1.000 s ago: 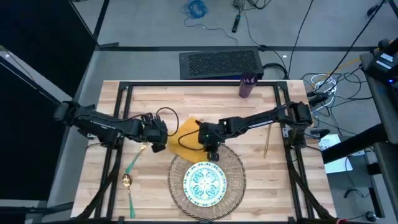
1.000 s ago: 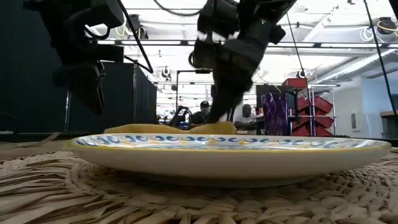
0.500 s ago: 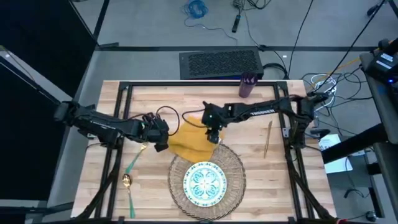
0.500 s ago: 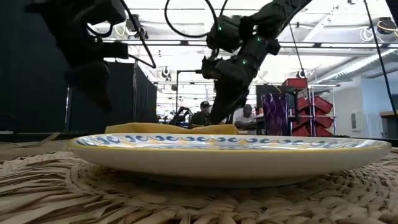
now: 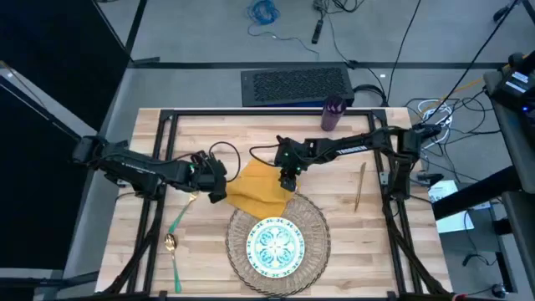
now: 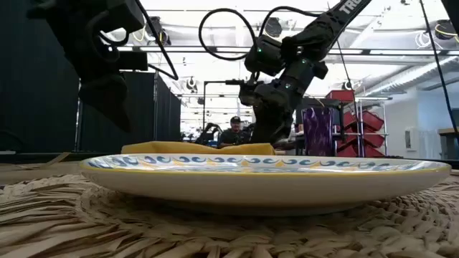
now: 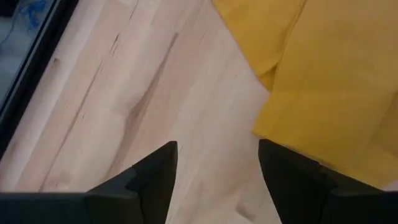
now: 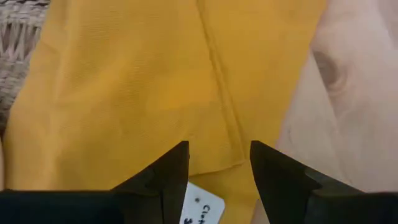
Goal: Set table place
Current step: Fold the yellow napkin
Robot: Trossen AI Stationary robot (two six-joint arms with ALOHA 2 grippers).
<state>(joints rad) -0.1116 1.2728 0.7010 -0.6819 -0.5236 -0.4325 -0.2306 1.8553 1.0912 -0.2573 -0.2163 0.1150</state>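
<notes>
napkin (image 5: 255, 189) found spread wider and flatter than a second ago, when it was bunched under the right pincer (image 5: 287, 181). that pincer has been drawn up from the mat (image 5: 311, 219) edge to the napkin's far right corner; fingers apart, nothing held. judged: napkin released, flattening nearly done. napkin lies on the bench (image 5: 251, 134), its near edge lapping the mat. left pincer (image 5: 216, 187) open, empty, just beside the napkin's left edge.

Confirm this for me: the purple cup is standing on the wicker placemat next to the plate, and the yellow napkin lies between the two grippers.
Not quite. The high view shows the purple cup at the table's far edge, well off the wicker placemat. The napkin does lie between the left gripper and right gripper.
</notes>
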